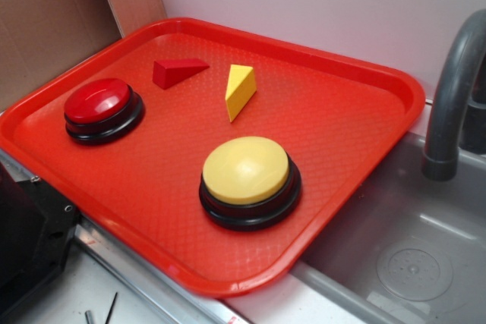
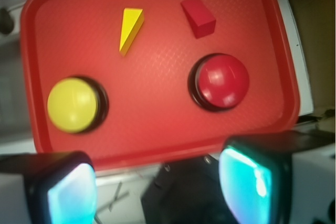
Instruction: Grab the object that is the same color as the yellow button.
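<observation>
A small yellow wedge block [image 1: 240, 89] stands on the red tray [image 1: 357, 127], in its far middle part; it also shows in the wrist view [image 2: 130, 29]. The big pale-yellow dome button [image 1: 247, 177] on a black base sits nearer the tray's front; it also shows in the wrist view [image 2: 73, 104]. My gripper [image 2: 164, 190] is open and empty, high above the tray's near edge, well away from the wedge. Only a dark bit of the arm shows at the exterior view's top left.
A red wedge block [image 1: 176, 71] and a red dome button [image 1: 102, 108] sit on the tray's left part. A grey sink basin [image 1: 414, 252] with a grey faucet [image 1: 456, 96] lies to the right. A black robot base [image 1: 26, 240] is at lower left.
</observation>
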